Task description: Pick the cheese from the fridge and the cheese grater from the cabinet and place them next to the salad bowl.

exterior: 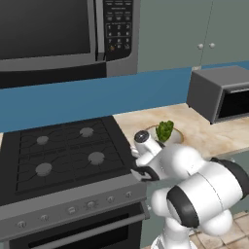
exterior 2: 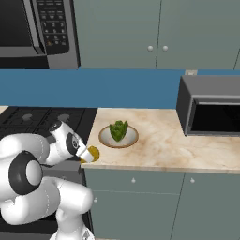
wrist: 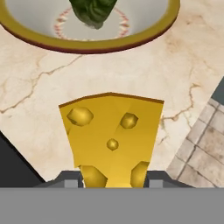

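Hand view: claw (wrist: 112, 179) clamps holey yellow cheese (wrist: 111, 138) wedge over marble counter (wrist: 39, 113).

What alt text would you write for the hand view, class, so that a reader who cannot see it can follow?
The tool is shut on a yellow cheese wedge with holes, held over a pale marble counter. Just beyond it is the rim of the salad bowl with green leaves inside; tiled floor shows past the counter's edge.
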Motion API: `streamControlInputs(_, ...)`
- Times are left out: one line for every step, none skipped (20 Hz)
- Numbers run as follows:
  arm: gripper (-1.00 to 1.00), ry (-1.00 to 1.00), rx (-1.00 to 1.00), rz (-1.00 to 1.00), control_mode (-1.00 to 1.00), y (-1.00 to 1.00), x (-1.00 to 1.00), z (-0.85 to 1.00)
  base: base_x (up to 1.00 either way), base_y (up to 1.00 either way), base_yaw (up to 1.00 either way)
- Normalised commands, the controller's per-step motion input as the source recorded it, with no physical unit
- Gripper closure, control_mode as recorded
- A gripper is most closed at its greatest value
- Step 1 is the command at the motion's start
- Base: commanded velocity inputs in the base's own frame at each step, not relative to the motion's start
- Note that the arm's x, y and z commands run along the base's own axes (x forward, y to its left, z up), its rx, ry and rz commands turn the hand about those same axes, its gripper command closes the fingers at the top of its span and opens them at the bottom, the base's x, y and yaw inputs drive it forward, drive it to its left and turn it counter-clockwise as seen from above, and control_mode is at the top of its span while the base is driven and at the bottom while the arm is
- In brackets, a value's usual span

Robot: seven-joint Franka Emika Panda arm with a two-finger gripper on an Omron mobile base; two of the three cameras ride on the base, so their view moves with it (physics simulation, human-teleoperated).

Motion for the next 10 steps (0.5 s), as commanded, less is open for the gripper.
streamControlInputs(1.00, -0.05, 0.00, -0.05, -1.00, 0.00, 0.28, -0.24, 0.00, 0.00, 0.00)
streamControlInputs(1.00, -0.09, 0.00, -0.05, -1.00, 0.00, 0.30, -0.19, 0.00, 0.00, 0.00)
streamControlInputs(1.00, -0.10, 0.00, -0.05, -1.00, 0.00, 0.31, -0.09, 0.00, 0.00, 0.00)
streamControlInputs(1.00, -0.06, 0.00, -0.04, -1.00, 0.00, 0.31, -0.01, 0.00, 0.00, 0.00)
streamControlInputs(1.00, -0.03, 0.00, -0.03, -1.00, 0.00, 0.29, 0.00, 0.00, 0.00, 0.00)
streamControlInputs(1.00, -0.01, 0.00, -0.03, -1.00, 0.00, 0.30, 0.00, 0.00, 0.00, 0.00)
streamControlInputs(1.00, -0.01, 0.00, -0.02, -1.00, 0.00, 0.30, 0.00, 0.00, 0.00, 0.00)
streamControlInputs(1.00, -0.01, 0.00, -0.01, -1.00, 0.00, 0.28, -0.03, 0.00, 0.00, 0.00)
streamControlInputs(1.00, -0.01, 0.00, -0.01, -1.00, 0.00, 0.28, -0.07, 0.00, 0.00, 0.00)
streamControlInputs(1.00, -0.02, 0.00, -0.01, -1.00, 0.00, 0.26, -0.08, 0.00, 0.00, 0.00)
